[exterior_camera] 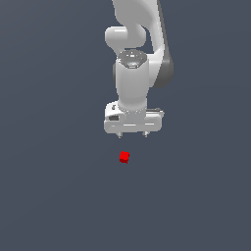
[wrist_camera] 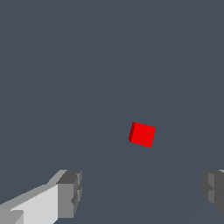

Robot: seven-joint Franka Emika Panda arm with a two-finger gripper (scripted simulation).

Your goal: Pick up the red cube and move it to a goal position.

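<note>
The red cube (exterior_camera: 124, 157) is small and bright red and lies on the dark grey floor, just below the white gripper (exterior_camera: 132, 135) in the exterior view. The gripper hangs above it, pointing down, with its two short fingertips apart. In the wrist view the cube (wrist_camera: 142, 134) sits slightly turned, beyond and between the two grey fingers (wrist_camera: 70, 193), which stand wide apart with nothing between them. The gripper (wrist_camera: 142, 194) is open and empty and does not touch the cube.
The white arm (exterior_camera: 135, 49) rises from the gripper to the upper edge of the exterior view. The floor (exterior_camera: 59, 196) is a plain dark grey surface with no other objects in sight.
</note>
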